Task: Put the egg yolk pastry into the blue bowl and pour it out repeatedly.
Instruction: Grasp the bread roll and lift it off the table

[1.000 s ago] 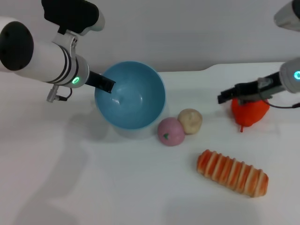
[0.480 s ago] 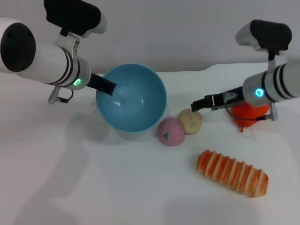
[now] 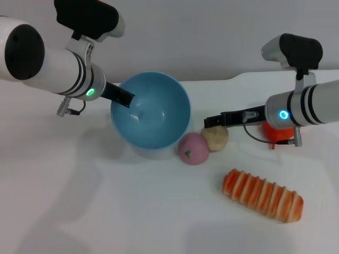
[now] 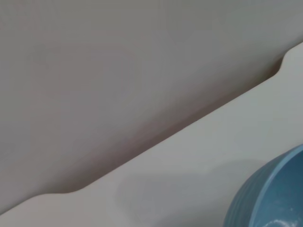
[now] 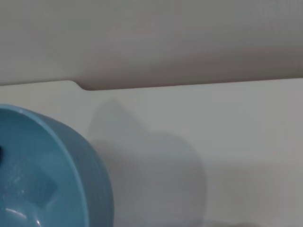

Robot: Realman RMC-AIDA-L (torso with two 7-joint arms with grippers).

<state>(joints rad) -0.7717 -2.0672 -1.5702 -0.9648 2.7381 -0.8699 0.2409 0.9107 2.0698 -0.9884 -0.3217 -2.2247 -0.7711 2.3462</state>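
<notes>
Pastry: the egg yolk pastry [image 3: 215,137] sits touching a pink ball [image 3: 193,148] beside the blue bowl [image 3: 151,110]. My right gripper [image 3: 211,121] hovers over it, fingers open; my left gripper [image 3: 124,97] clamps the bowl's rim. Striped bread [image 3: 262,194] lies nearby.

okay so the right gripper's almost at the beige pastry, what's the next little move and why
Probably lower the right gripper around the pastry and close, since its tips sit just above the pastry, which lies on the table against the pink ball. The left gripper holds the tilted bowl ready.

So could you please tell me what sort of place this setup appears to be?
Probably a lab test bench, not a kitchen: a bare white table against a plain wall, holding toy-like food such as striped bread and a pink ball beside a blue bowl.
</notes>
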